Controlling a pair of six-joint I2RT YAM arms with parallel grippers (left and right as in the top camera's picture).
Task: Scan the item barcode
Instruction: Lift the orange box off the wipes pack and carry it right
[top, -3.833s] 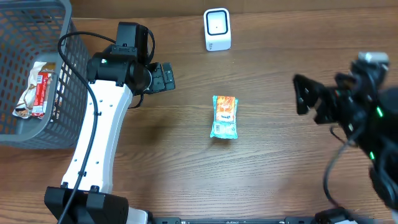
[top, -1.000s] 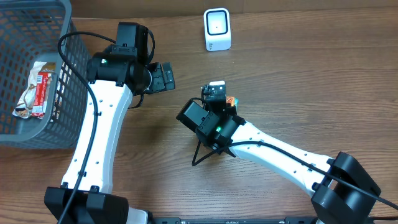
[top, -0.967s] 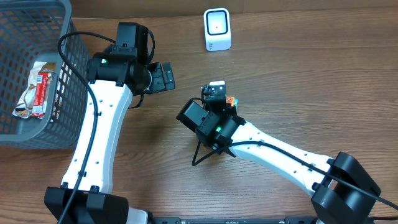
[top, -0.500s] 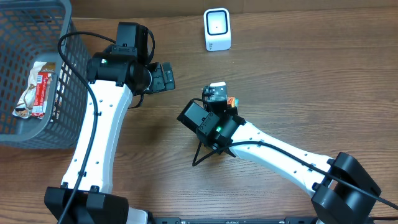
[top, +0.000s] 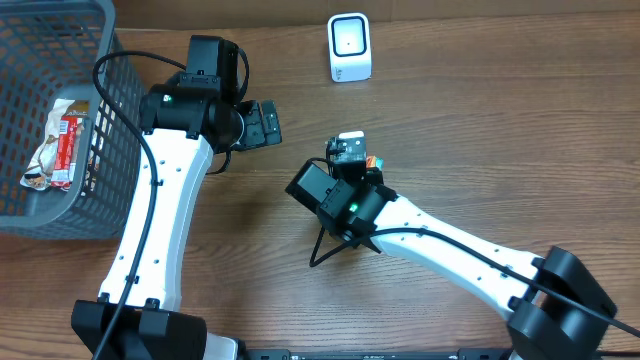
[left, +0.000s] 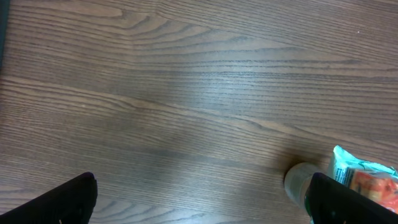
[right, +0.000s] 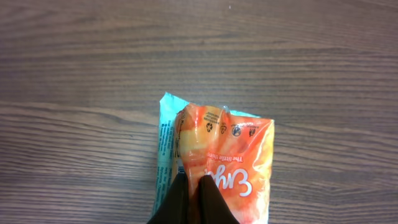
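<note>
As the packet (right: 219, 158) near the scanner (top: 349, 47) looks light and crinkly-soft, the right gripper (right: 196, 182), clamped on its puckered fold, could slip.

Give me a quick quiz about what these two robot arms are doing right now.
1. True or false: the right gripper is shut on the orange snack packet.
2. Which gripper is open? A: left gripper. B: right gripper.
3. Fill in: the other wrapped snack lies in the grey ____.
Key: 1 true; 2 A; 3 basket.
</note>
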